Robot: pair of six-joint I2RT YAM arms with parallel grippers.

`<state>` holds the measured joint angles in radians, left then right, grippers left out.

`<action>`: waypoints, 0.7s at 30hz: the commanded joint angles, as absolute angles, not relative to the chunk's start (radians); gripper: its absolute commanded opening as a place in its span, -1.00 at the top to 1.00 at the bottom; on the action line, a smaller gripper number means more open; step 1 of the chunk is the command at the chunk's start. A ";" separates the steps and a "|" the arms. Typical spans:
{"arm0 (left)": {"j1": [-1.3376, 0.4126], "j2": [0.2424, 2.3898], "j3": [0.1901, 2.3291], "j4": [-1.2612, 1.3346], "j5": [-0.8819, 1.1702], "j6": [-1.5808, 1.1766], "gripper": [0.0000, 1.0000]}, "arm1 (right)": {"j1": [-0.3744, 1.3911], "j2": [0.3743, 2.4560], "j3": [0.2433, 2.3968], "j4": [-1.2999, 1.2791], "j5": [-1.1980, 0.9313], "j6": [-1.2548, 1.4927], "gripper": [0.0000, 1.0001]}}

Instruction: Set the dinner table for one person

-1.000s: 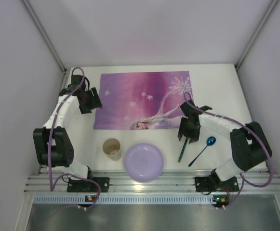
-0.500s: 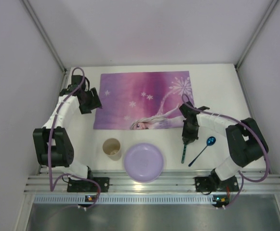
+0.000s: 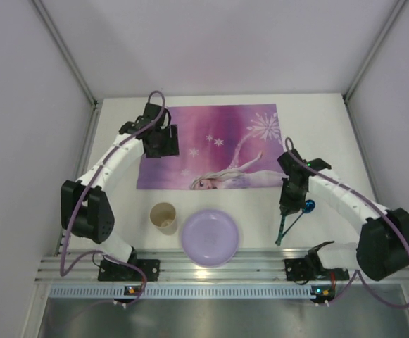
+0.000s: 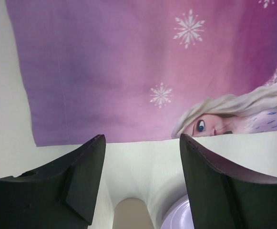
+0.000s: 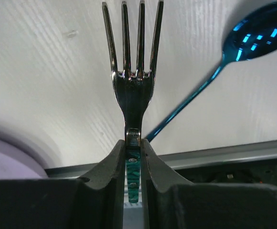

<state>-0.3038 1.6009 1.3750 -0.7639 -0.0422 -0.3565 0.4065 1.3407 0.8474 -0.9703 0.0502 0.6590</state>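
Note:
The white dinner table (image 3: 317,120) carries a purple-pink printed placemat (image 3: 211,141) at the middle back. My right gripper (image 3: 286,209) is shut on the green handle of a fork (image 3: 281,227) right of the mat's near corner. In the right wrist view the fork (image 5: 132,71) sticks out past the closed gripper (image 5: 133,148), tines forward, above the table. A blue spoon (image 3: 307,207) lies just to its right. My left gripper (image 3: 159,149) is open and empty over the mat's left part (image 4: 128,71); its jaws stand wide apart (image 4: 140,157).
A lilac plate (image 3: 210,236) and a tan cup (image 3: 164,217) stand near the front edge, between the arms; both show at the bottom of the left wrist view, cup (image 4: 131,214) and plate (image 4: 182,217). The spoon (image 5: 257,33) lies diagonally. A metal rail (image 3: 211,271) runs along the front.
My left arm has swung right, from beside the mat's left edge to over the mat. My right gripper has shifted right and nearer with the fork, now beside the spoon.

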 commanded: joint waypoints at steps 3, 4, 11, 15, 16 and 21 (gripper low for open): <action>-0.351 1.646 1.472 -0.765 -0.032 -0.364 -0.38 | 0.384 1.141 1.026 -1.224 0.095 0.678 1.00; -0.357 1.649 1.482 -0.765 -0.023 -0.367 -0.38 | 0.385 1.128 1.078 -1.232 0.101 0.675 1.00; -0.524 1.657 1.595 -0.733 0.058 -0.387 -0.38 | 0.380 1.331 1.225 -1.082 0.097 0.680 1.00; -0.674 1.644 1.652 -0.700 0.058 -0.388 -0.37 | 0.382 1.501 1.360 -1.039 0.098 0.664 1.00; -0.701 1.643 1.663 -0.695 0.060 -0.381 -0.37 | 0.382 1.559 1.417 -1.040 0.101 0.660 1.00; -0.857 1.683 1.680 -0.690 -0.009 -0.348 -0.38 | 0.379 1.689 1.626 -1.083 0.048 0.657 1.00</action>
